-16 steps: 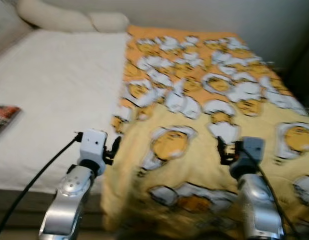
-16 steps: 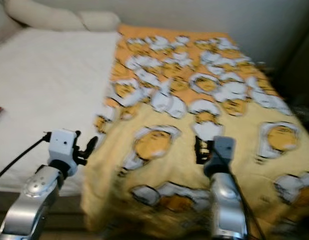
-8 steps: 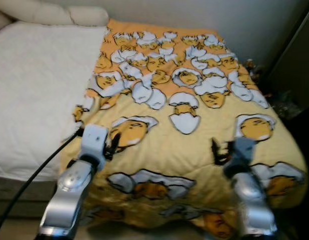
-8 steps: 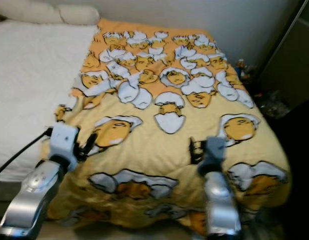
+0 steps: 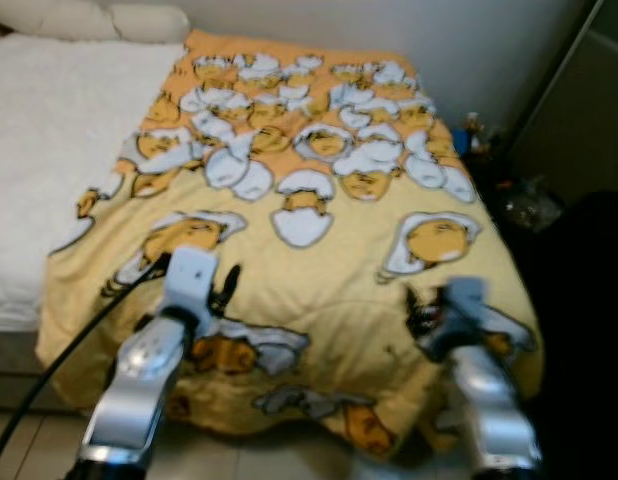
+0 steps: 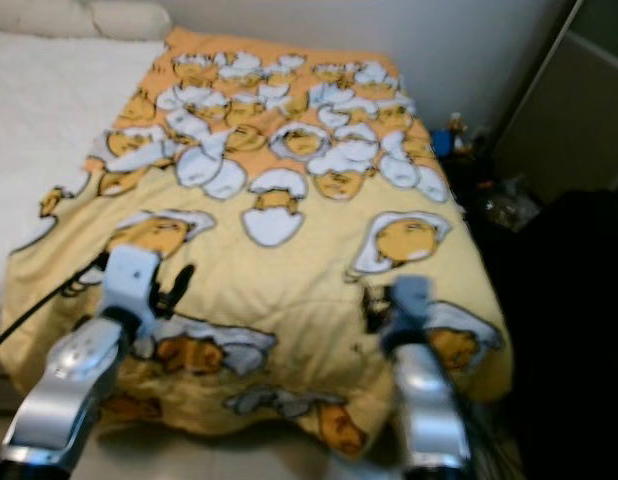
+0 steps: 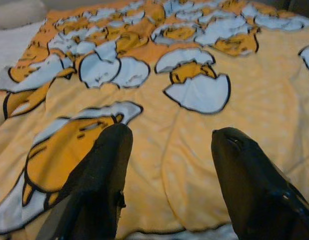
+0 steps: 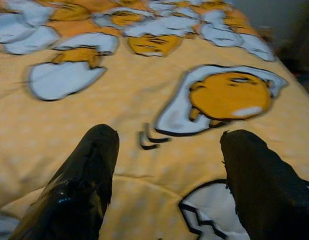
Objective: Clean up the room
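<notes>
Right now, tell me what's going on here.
The robot stands at the foot of a bed, both arms held out over a yellow blanket with an egg-character print. The left gripper and right gripper are open above the blanket, holding nothing. The blanket covers one side of the bed and hangs over its foot; white bedding shows on the other side.

A white mattress with cream pillows along its head lies under a pale wall, while a dark cabinet stands beside the bed, with small clutter on the floor at its foot.
</notes>
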Robot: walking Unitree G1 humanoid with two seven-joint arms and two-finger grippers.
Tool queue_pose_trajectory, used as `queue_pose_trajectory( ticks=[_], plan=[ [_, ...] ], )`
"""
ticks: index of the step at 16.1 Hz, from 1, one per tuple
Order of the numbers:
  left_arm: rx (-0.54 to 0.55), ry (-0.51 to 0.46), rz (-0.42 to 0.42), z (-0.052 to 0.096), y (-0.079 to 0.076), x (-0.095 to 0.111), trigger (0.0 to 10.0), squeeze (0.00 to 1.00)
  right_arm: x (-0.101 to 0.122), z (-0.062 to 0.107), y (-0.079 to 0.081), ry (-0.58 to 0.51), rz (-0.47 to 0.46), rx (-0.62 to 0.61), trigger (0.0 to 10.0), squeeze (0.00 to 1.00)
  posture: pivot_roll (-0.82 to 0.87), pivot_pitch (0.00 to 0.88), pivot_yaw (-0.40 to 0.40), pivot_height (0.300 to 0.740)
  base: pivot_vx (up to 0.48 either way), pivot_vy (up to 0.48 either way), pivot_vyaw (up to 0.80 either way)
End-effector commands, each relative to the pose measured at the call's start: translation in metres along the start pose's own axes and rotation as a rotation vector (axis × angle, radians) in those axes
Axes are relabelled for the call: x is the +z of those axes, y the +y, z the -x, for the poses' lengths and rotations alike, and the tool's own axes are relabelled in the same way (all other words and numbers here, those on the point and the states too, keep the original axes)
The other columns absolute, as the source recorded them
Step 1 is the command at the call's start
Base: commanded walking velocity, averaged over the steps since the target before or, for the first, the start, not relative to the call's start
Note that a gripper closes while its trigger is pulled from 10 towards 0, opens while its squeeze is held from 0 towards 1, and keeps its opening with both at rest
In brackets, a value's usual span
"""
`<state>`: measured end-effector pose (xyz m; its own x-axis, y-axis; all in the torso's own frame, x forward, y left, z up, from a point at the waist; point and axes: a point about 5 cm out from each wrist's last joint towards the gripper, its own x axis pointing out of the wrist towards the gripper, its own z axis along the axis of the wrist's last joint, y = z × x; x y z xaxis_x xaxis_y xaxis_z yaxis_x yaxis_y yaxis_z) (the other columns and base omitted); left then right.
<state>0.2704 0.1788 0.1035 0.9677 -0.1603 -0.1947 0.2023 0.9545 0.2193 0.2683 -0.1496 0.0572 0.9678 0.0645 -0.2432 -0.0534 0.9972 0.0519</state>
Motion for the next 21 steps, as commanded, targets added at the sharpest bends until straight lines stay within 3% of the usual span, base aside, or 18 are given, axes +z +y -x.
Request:
queue_pose_trajectory(
  ticks=[1, 6, 21],
  plan=[
    [0.003, -0.017, 0.027, -0.002, -0.004, 0.003, 10.0, 0.00, 0.001, -0.001, -0.011, 0.012, 0.021, -0.039, 10.0, 0.00, 0.08, 0.000, -0.038, 0.740, 0.000, 0.000, -0.80],
    [-0.008, -0.033, -0.028, -0.005, -0.008, 0.004, 10.0, 0.00, -0.002, -0.001, -0.013, 0.028, 0.032, -0.037, 10.0, 0.00, 0.09, 0.000, -0.040, 0.740, 0.000, 0.000, -0.80],
    [0.016, -0.053, 0.049, -0.006, -0.004, 0.004, 10.0, 0.00, -0.003, -0.002, -0.022, 0.042, 0.045, -0.113, 10.0, 0.00, 0.08, 0.000, -0.043, 0.740, 0.000, 0.000, -0.79]
  ],
)
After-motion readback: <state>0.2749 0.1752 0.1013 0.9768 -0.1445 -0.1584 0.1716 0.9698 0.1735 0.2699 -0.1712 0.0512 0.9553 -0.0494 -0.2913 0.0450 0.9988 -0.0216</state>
